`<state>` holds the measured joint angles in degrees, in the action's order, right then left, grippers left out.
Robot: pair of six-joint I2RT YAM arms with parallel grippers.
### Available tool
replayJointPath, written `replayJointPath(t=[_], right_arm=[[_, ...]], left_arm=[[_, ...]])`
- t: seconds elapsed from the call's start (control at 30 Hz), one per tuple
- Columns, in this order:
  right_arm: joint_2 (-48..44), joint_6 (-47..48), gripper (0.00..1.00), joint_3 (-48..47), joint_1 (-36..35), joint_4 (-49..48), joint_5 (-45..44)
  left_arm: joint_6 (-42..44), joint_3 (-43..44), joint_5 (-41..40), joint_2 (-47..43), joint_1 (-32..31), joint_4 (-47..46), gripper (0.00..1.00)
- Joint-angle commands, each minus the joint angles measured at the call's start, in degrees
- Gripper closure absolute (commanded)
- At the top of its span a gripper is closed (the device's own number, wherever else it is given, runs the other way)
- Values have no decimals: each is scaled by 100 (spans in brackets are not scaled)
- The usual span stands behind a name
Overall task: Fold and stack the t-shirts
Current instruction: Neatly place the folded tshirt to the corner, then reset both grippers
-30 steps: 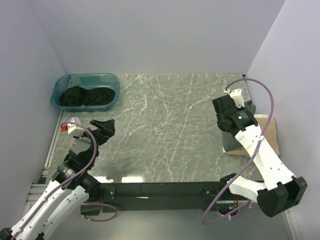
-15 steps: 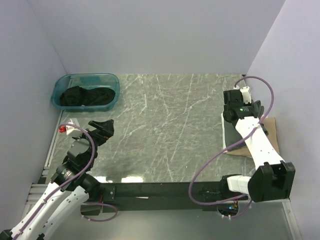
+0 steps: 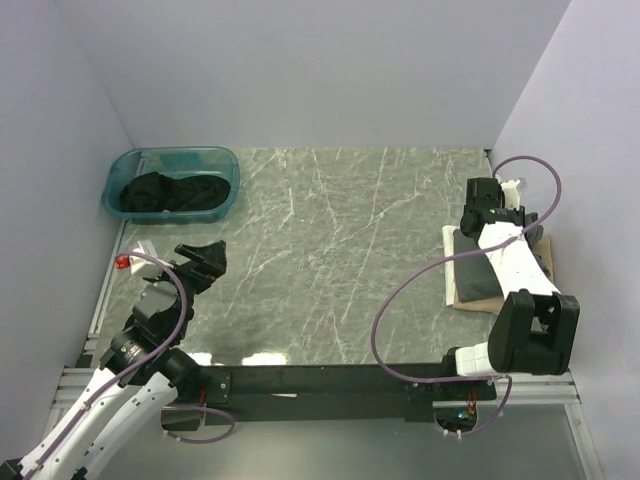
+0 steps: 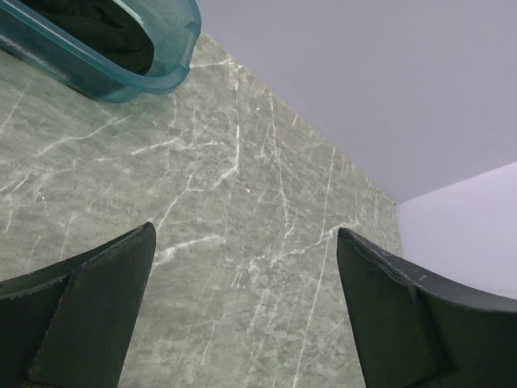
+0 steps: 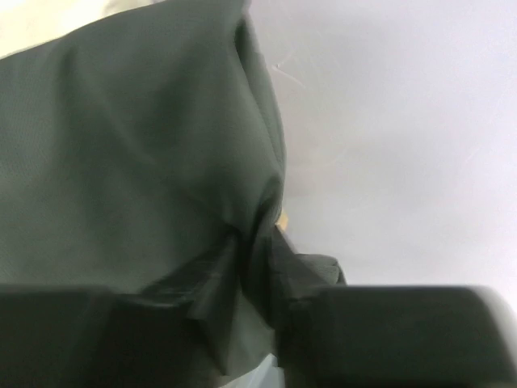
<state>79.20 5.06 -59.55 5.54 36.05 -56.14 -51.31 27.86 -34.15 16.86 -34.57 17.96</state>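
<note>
A dark grey-olive t-shirt [image 3: 474, 268] lies folded on a tan t-shirt [image 3: 546, 262] at the table's right edge. My right gripper [image 3: 481, 208] is at the far end of this pile, shut on a fold of the dark grey-olive shirt [image 5: 161, 145]. The cloth is pinched between its fingers [image 5: 404, 331]. Black t-shirts [image 3: 170, 192] lie bunched in the teal tub [image 3: 222, 157] at the far left. The tub's corner [image 4: 174, 56] also shows in the left wrist view. My left gripper [image 3: 203, 260] [image 4: 242, 238] is open and empty above bare table near the left edge.
The green marble table [image 3: 330, 260] lies between the arms. A small red and white item [image 3: 127, 260] sits at the left rail. Lilac walls close in on the left, back and right, and the right wall [image 5: 388, 121] is close to the right gripper.
My right arm has swung right and back toward the right wall, and the dark shirt now lies on the tan one. The left arm has hardly moved.
</note>
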Motion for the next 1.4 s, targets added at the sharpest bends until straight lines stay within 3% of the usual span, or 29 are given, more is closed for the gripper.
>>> replayJointPath(t=[0.0, 0.03, 0.23, 0.47, 0.57, 0.6, 0.67, 0.7, 0.83, 0.93, 1.17, 1.23, 1.37], right_arm=[[96, -495, 69, -135, 114, -90, -458], [78, -645, 7, -223, 149, 32, -407], [-395, -1103, 6, -347, 211, 86, 417], [-1703, -1893, 5, -408, 263, -186, 1420], [-2274, -2307, 5, -330, 272, -405, 2385], [-2425, -2273, 5, -286, 272, -519, 3206], [-2820, -2342, 5, -66, 272, -967, 3967], [-2953, -2386, 4, 152, 272, -1169, 4927], [-3489, -3158, 4, 1022, 263, -2677, 6780], [-3482, -3415, 4, 1375, 255, -3243, 8104], [-2701, -3819, 4, 2139, -87, -4693, 9304], [-2463, -3793, 3, 2377, -412, -5256, 9201], [-1909, -3372, 3, 2211, -1203, -5118, 8524]], left_arm=[[-46, 0, -153, -43, -41, -47, 1], [-63, 0, -179, -43, -41, -20, 0], [-98, 27, -215, -34, -85, 24, 1], [-98, 71, -188, 106, -112, 24, 1], [-116, 149, -232, 221, -120, 77, 1], [-125, 167, -232, 291, -120, 85, 1], [-186, 255, -285, 379, -129, 138, 1], [-230, 299, -320, 457, -129, 182, 1], [-695, 633, -680, 774, -121, 734, 1], [-880, 861, -847, 1125, -120, 972, 0], [-1233, 1423, -822, 1952, -120, 1465, 1], [-1119, 1529, -628, 2136, -120, 1422, 0], [-1179, 1495, -408, 2269, -121, 1211, 1]])
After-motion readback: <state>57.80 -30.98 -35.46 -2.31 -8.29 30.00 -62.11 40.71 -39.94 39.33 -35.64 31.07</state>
